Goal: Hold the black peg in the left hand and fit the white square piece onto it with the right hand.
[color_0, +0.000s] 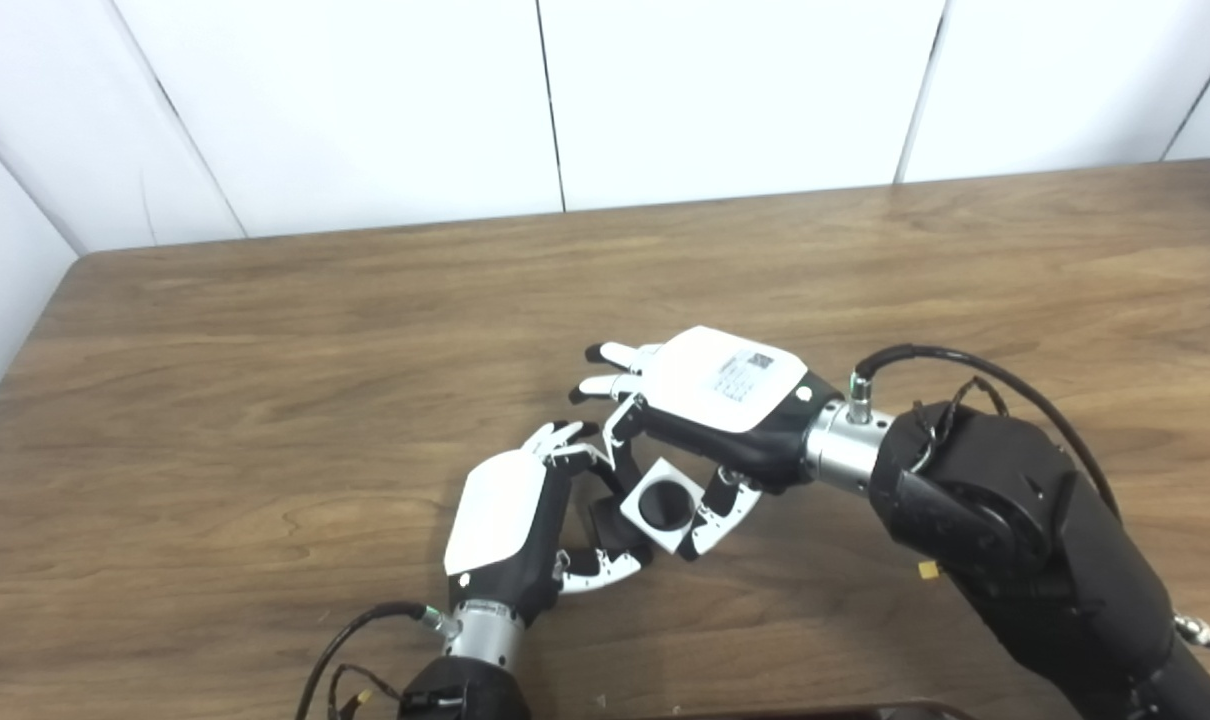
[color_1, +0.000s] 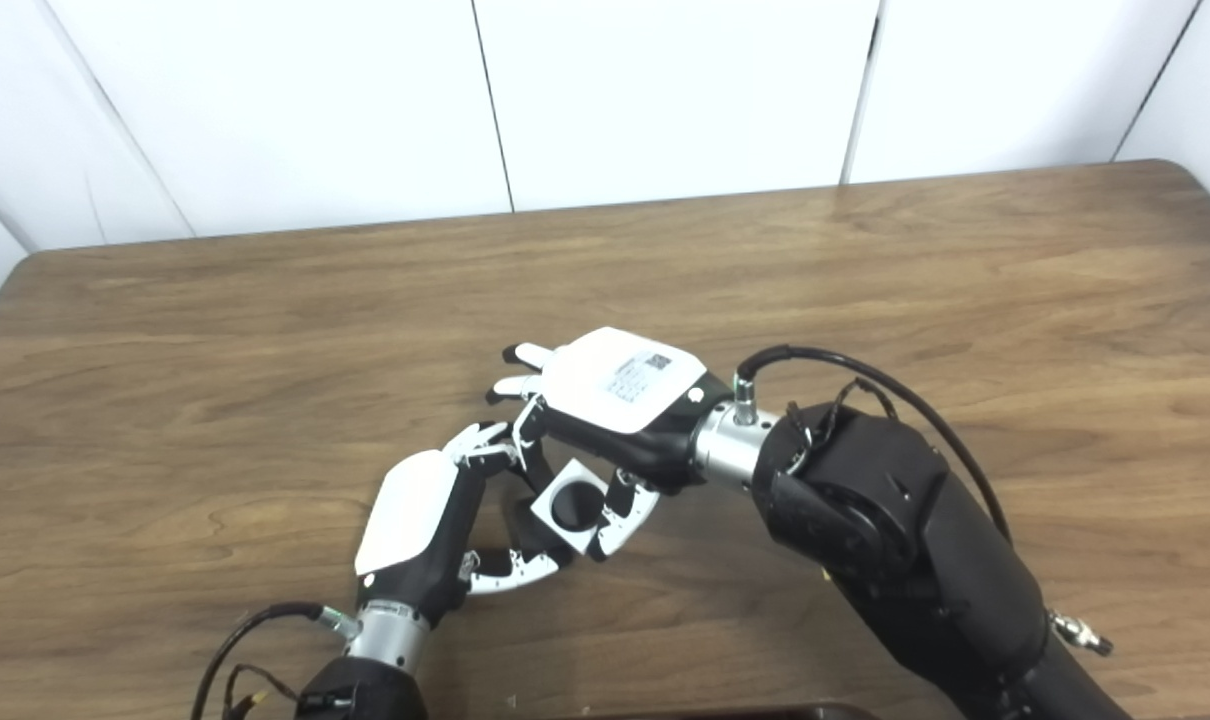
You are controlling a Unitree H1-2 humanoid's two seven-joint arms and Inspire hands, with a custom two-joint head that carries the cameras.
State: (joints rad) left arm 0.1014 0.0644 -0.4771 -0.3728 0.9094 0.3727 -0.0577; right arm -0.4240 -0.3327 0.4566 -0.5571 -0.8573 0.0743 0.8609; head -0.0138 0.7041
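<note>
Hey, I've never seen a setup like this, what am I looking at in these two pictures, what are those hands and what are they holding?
This is a humanoid robot with two arms and fingered hands, working at a wooden table. Both pictures come from two cameras side by side on its head, so they show one scene from slightly different spots. The left hand grips a black peg, mostly hidden by its fingers. The right hand pinches a white square piece with a round hole. The piece sits right against the peg; whether the peg is already inside the hole cannot be told. Apart from the hands, nothing is seen lying on the table.
</note>
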